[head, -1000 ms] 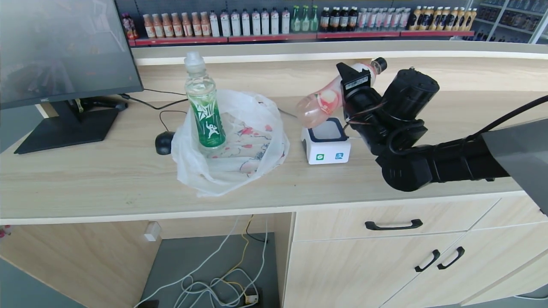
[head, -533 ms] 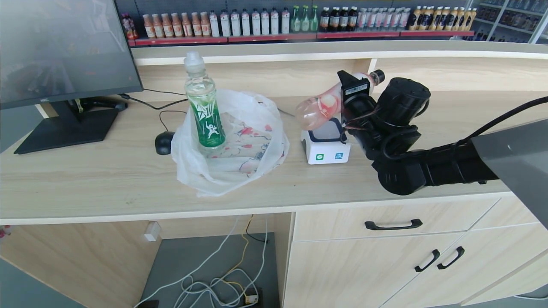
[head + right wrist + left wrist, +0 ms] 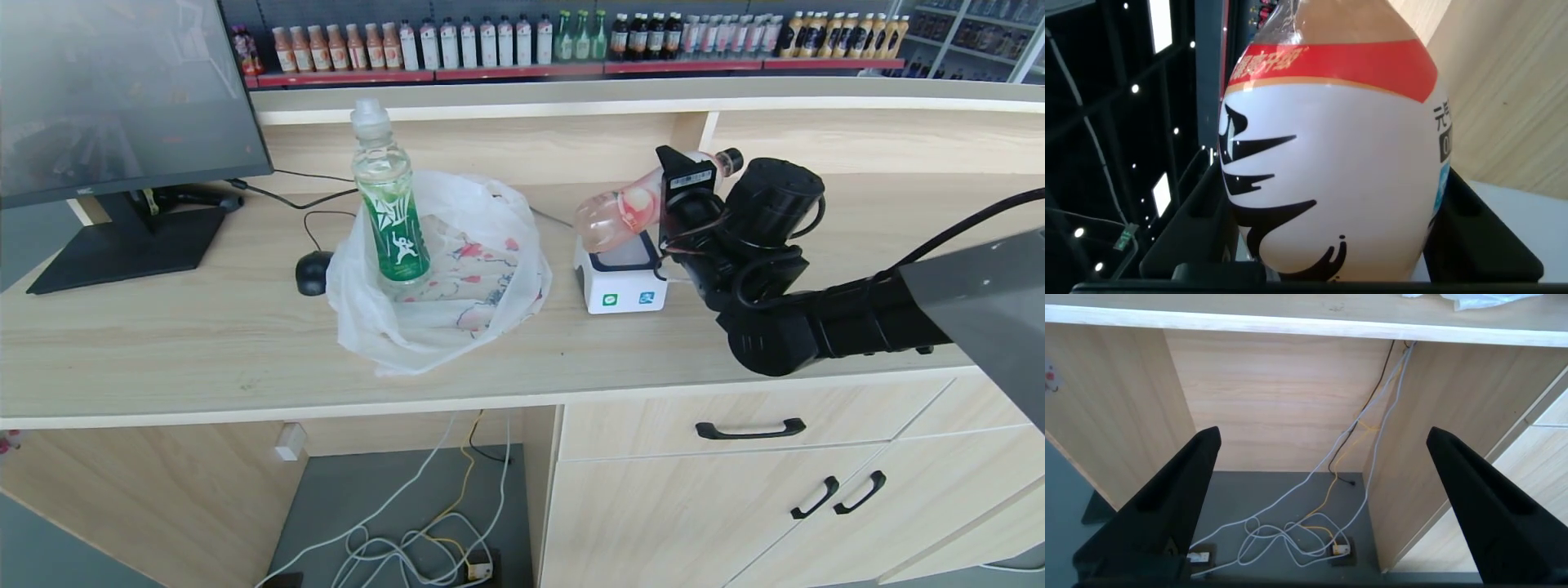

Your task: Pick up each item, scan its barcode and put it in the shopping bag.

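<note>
Black right gripper is clamped on the pink drink bottle, tilted base-down just above the white scanner. The slick, rounded plastic could twist in the jaws, hiding the barcode or bumping the scanner. The shopping bag, holding a green bottle, sits beside the scanner.

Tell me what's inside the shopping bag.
A green-labelled bottle stands upright in the shopping bag. The bag's crumpled plastic hides anything lying lower.
</note>
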